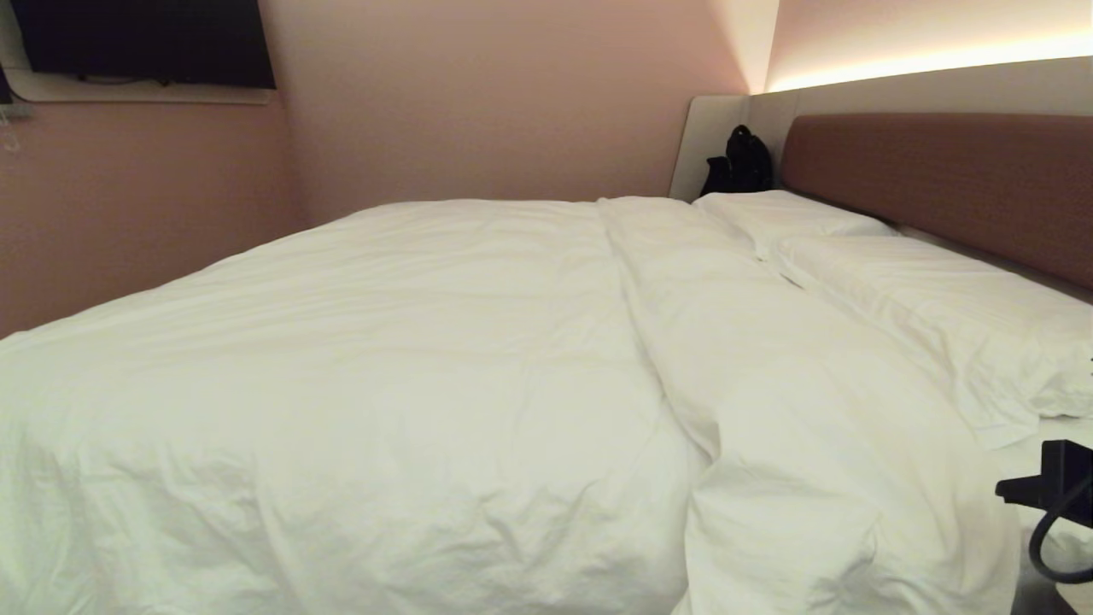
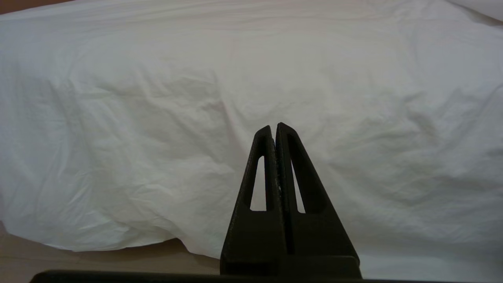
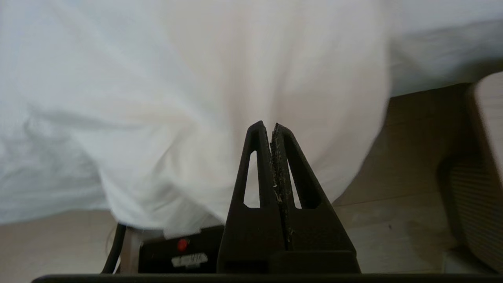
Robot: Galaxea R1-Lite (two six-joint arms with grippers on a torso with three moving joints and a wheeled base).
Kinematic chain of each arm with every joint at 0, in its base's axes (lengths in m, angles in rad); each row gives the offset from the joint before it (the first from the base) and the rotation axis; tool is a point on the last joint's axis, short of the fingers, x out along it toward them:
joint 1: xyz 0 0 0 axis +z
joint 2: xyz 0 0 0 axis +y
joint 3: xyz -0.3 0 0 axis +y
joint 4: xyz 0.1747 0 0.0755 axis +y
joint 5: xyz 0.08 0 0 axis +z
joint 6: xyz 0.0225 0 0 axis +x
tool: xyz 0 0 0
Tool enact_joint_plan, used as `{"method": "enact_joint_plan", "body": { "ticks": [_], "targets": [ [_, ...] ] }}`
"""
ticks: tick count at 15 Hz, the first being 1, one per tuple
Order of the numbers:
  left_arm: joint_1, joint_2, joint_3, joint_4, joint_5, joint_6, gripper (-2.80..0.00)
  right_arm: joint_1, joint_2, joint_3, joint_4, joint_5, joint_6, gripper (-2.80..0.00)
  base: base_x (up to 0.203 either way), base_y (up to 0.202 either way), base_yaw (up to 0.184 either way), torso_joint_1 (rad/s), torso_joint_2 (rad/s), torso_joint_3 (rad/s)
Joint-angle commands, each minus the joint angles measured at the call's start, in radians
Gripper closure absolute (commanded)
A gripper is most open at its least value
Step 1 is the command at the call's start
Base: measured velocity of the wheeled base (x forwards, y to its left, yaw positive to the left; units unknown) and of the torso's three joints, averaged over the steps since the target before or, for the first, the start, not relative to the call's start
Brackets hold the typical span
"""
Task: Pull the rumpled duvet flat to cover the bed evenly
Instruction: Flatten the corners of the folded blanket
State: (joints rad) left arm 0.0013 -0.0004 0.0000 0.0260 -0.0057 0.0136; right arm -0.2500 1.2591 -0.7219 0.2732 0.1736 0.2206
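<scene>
The puffy white duvet [image 1: 410,359] lies over most of the bed [image 1: 939,184]. A long fold ridge [image 1: 649,342] runs across it, and beyond the ridge a second layer slopes toward the pillows. The duvet's near side [image 2: 196,118] hangs over the bed edge. My left gripper [image 2: 274,126] is shut and empty, held just in front of that hanging side. My right gripper [image 3: 267,125] is also shut with nothing in it, and faces a drooping corner of the duvet [image 3: 235,98] above the floor. Only a black part of the right arm [image 1: 1052,483] shows in the head view, at the lower right.
Two white pillows [image 1: 922,299] lie along the brown headboard. A black bag [image 1: 741,161] sits in the far corner and a dark screen [image 1: 145,38] hangs on the wall. Pale floor [image 3: 408,220] and my black base with a red button [image 3: 181,244] lie below the right gripper.
</scene>
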Motion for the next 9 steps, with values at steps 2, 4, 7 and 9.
{"method": "enact_joint_plan", "body": {
  "ticks": [2,4,7,9],
  "targets": [
    [0.0,0.0,0.0,0.0,0.0,0.0,0.0,-0.228,0.073,-0.005,-0.074,0.269,-0.354,0.0,0.0,0.0,0.0,0.0,0.0,0.0],
    [0.0,0.0,0.0,0.0,0.0,0.0,0.0,-0.313,0.099,-0.008,-0.086,0.41,-0.517,0.0,0.0,0.0,0.0,0.0,0.0,0.0],
    [0.0,0.0,0.0,0.0,0.0,0.0,0.0,-0.358,0.14,-0.008,-0.084,0.509,-0.62,0.0,0.0,0.0,0.0,0.0,0.0,0.0],
    [0.0,0.0,0.0,0.0,0.0,0.0,0.0,-0.359,0.181,-0.004,-0.089,0.549,-0.684,0.0,0.0,0.0,0.0,0.0,0.0,0.0]
  ]
}}
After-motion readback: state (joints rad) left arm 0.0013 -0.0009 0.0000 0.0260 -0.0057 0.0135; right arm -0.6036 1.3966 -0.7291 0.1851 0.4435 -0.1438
